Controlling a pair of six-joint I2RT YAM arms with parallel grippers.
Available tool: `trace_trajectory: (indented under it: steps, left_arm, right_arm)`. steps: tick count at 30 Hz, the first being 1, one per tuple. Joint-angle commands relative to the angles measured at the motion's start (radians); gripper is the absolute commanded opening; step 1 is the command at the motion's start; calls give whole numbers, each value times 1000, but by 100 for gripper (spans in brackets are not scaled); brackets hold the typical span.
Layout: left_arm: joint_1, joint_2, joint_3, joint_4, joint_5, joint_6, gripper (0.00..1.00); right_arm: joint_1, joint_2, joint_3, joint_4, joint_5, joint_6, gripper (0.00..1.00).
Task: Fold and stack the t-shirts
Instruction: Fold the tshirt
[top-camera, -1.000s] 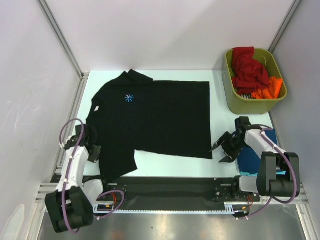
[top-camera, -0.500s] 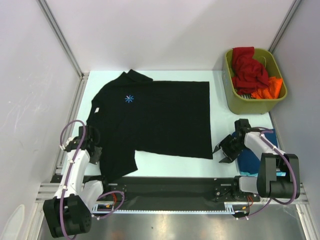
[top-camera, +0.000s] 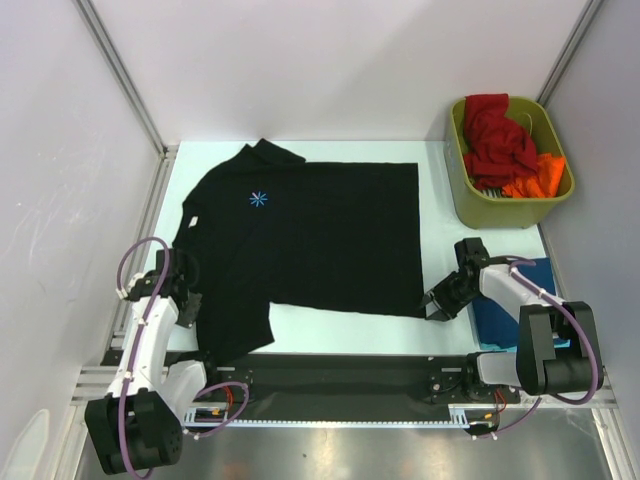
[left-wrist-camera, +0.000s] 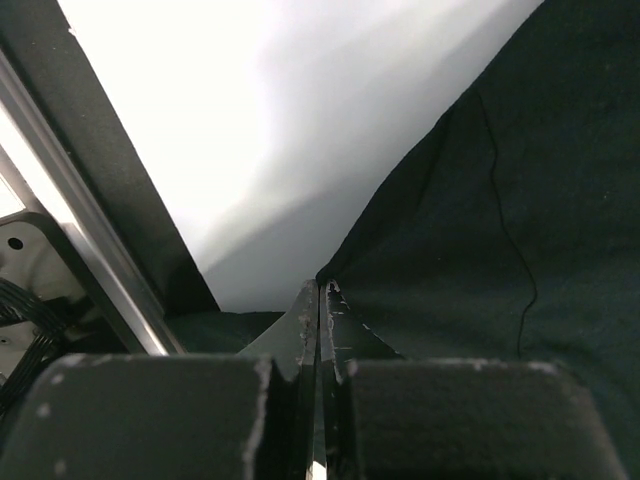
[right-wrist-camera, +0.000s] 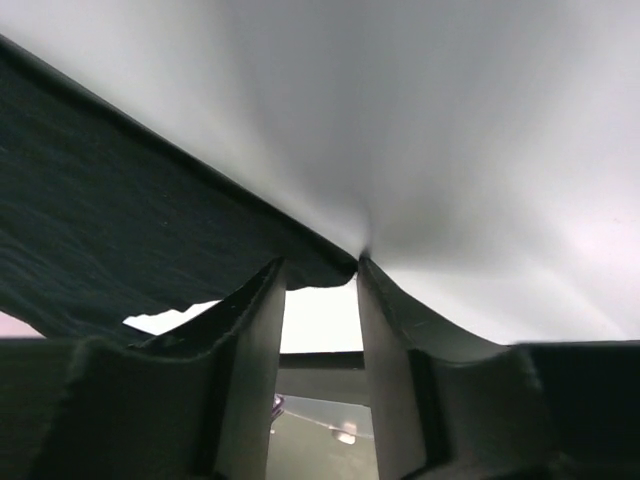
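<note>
Left hand: near left corner of the table; fingers pressed fully together, tips at the outer edge of the near sleeve; whether cloth is pinched between them cannot be told.
Right hand: near right; fingers apart, straddling the near hem corner, not clamped.
Blue cloth: just right of that hand, partly hidden under the arm.
Black t-shirt: spread flat across the middle of the table, collar to the left, hem to the right, starburst print up; likely light, limp and thin, prone to sag and crease; best taken by pinching hem corners and sleeve edges, both sides lifted together.
Olive bin: far right corner; holds a crumpled red t-shirt and orange t-shirt, unfolded.
</note>
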Motion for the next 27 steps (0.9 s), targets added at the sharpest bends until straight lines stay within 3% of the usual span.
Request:
trace_trajectory:
  steps: [1, 5, 6, 7, 10, 19, 27]
  left_arm:
    - [-7, -10, 36, -41, -41, -11, 0]
    - [-7, -13, 39, -46, -48, -18, 0]
    - [-7, -15, 41, -44, -48, -18, 0]
    - [-7, -13, 43, -47, -55, -18, 0]
    - [-7, -18, 64, -75, -75, -18, 0]
    - [-14, -49, 139, -150, -138, -11, 0]
    - [-14, 45, 210, -94, -141, 56, 0]
  right_arm:
    - [14, -1, -26, 25, 97, 47, 37]
    - [13, -4, -49, 39, 116, 50, 26]
    - [14, 8, -49, 50, 113, 44, 21]
    - [16, 12, -51, 53, 113, 37, 11]
    - [14, 20, -48, 47, 107, 3, 0]
    - [30, -47, 47, -83, 94, -173, 0]
    - [33, 51, 191, -97, 76, -307, 0]
